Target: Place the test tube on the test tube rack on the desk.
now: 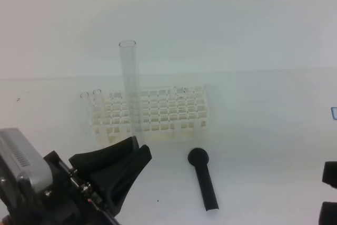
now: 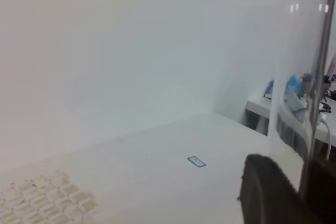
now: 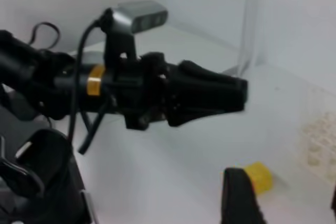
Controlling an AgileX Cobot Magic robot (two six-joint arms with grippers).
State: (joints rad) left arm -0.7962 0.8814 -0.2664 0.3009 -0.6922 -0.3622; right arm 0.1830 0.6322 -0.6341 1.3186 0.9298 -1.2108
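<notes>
Down at the near left, the left hand (image 1: 141, 147) reaches in from the corner, its black fingers drawn narrow and pinching the lower end of the test tube (image 1: 128, 77). The tube stands upright in that grip, its round rim well above everything else, and its clear wall crosses in front of the left part of the test tube rack (image 1: 174, 111). Whether its foot sits in a hole or just ahead of the rack, I cannot tell. At the rack's left end, two other clear tubes (image 1: 90, 104) stand side by side in the holes. The white grid itself lies lengthwise on the bench (image 1: 263, 156). In front of the rack, a little to the right, a black round-headed stick (image 1: 202, 177) lies flat, head towards the rack and apart from it. Far right, at the frame's edge, the right hand (image 1: 329, 193) has its two dark fingers spread wide with nothing between them.
</notes>
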